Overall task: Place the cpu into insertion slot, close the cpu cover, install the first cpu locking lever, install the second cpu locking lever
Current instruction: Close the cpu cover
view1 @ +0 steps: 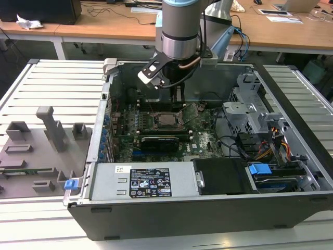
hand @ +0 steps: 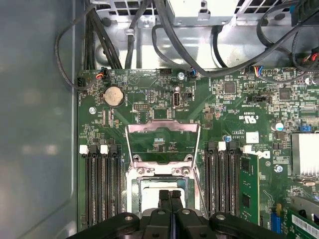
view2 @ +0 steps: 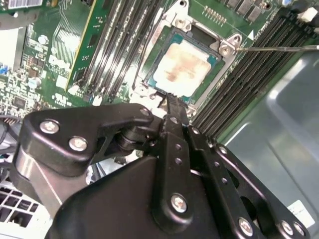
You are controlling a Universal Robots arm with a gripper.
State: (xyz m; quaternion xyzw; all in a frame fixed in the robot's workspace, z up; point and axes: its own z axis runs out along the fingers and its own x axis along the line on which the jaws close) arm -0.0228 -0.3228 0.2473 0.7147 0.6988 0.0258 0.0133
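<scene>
While the cpu [view2: 182, 67] sits in the slot [view2: 202, 34] with the cover [hand: 162, 127] open, the tool [hand: 170, 196] hovers above it, fingers closed and empty.

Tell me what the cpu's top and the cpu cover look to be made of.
The cpu top looks like matte pale metal: a dull silvery sheen with tan smudges. Its rim looks like green board laminate. The cpu cover looks like thin sheet metal, probably plated steel: its bent edges glint.
</scene>
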